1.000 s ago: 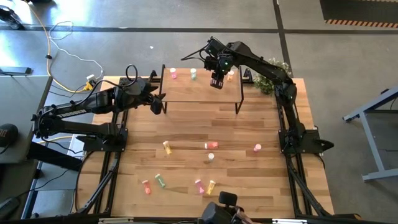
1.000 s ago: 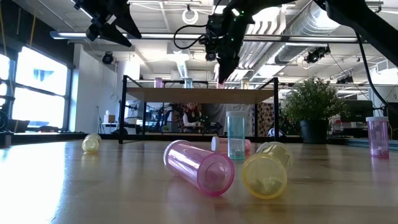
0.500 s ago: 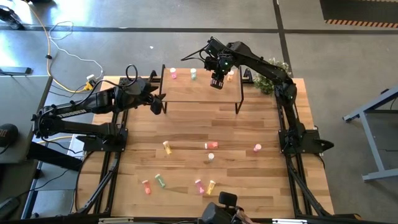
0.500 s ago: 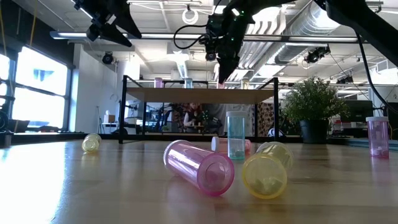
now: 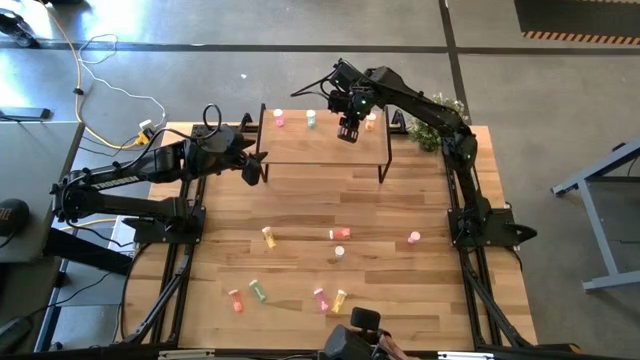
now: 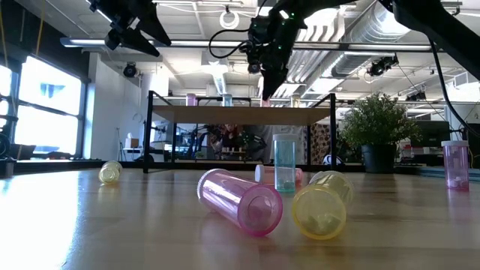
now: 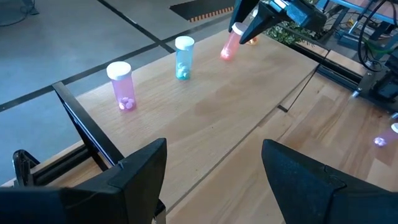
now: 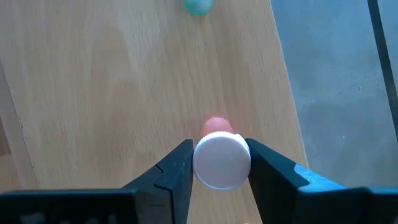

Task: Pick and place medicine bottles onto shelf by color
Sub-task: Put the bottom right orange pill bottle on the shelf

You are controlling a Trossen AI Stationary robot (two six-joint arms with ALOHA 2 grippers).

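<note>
Wood surface [image 5: 400, 200] on grey floor; bottles lie scattered lower centre. Over the shelf [image 5: 325, 145], right gripper [image 8: 219, 163] jaws clamp a red bottle [image 8: 221, 158]; left gripper [image 7: 211, 162] jaws gape empty.

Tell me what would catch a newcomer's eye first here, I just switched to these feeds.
Most striking is the right gripper over the shelf, its fingers closed on the white cap of a red-orange bottle at the shelf's back edge. Near it, a pink bottle and a green bottle stand upright on the shelf. More bottles lie scattered on the tabletop, while the left gripper waits open by the shelf's left end.
</note>
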